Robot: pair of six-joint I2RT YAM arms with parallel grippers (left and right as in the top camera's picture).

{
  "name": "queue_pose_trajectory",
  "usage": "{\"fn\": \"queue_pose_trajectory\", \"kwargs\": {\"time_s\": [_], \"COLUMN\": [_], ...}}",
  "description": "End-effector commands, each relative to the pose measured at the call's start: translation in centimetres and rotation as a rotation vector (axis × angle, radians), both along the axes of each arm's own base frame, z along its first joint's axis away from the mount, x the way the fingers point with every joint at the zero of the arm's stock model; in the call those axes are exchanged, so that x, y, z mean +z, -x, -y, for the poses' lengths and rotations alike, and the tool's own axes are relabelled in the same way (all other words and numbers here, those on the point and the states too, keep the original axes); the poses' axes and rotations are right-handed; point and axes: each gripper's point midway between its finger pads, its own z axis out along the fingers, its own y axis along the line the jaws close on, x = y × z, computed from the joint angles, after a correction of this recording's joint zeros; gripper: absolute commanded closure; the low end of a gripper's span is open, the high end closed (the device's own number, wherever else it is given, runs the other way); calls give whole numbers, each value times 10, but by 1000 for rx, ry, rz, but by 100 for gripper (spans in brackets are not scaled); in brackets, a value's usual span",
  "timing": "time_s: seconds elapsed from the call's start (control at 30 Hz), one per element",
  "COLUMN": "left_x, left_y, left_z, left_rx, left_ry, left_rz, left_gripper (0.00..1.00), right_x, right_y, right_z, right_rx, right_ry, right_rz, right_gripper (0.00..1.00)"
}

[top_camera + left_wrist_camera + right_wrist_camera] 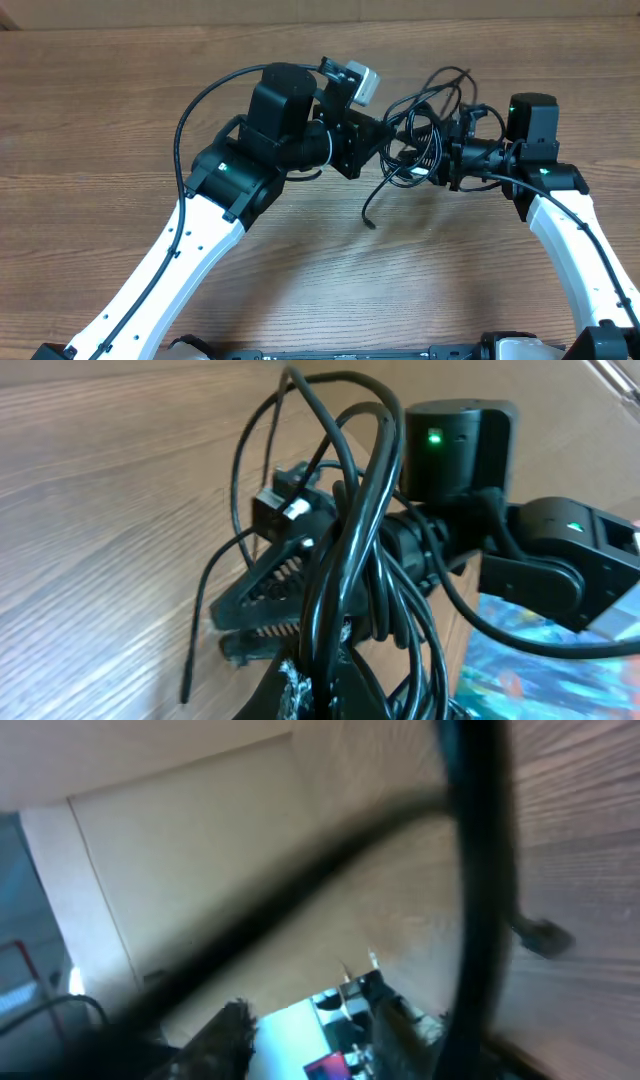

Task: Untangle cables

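The cables (425,125) form a black tangle of loops held above the table between my two arms. One loose end (370,222) hangs down toward the wood. My left gripper (388,130) is shut on the cables (350,530), with several strands running straight up between its fingertips (325,685). My right gripper (437,160) sits at the tangle's right side. In the right wrist view its fingers (228,1035) stand apart with background showing between them. A blurred strand (480,870) passes to the right of them, and a plug (540,935) lies beyond.
The wooden table (120,90) stretches out all around. In the left wrist view the right arm's black wrist (460,450) with its green light is close behind the tangle, and its ridged fingers (265,595) lie among the strands.
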Motion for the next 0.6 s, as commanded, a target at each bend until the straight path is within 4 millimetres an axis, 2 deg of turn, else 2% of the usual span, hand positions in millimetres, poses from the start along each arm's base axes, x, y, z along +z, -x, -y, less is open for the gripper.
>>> {"fn": "queue_pose_trajectory", "kwargs": {"time_s": [0.0, 0.17, 0.3, 0.47, 0.57], "left_x": [17, 15, 2, -14, -27], "left_y": [6, 1, 4, 13, 21], "left_z": [-1, -7, -14, -21, -26], "left_rx": [-13, 4, 11, -28, -70], "left_ry": [34, 26, -11, -90, -154], "left_rz": [27, 18, -31, -29, -15], "left_gripper": [96, 96, 96, 96, 96], "right_x": [9, 5, -23, -61, -89], "right_y": [-1, -5, -19, -28, -25], "right_z": [-2, 1, 20, 57, 95], "right_rx": [4, -14, -145, -287, -412], "right_ry": [-5, 29, 186, 448, 665], "right_rz": [20, 48, 12, -13, -95], "right_gripper": [94, 96, 96, 96, 96]}}
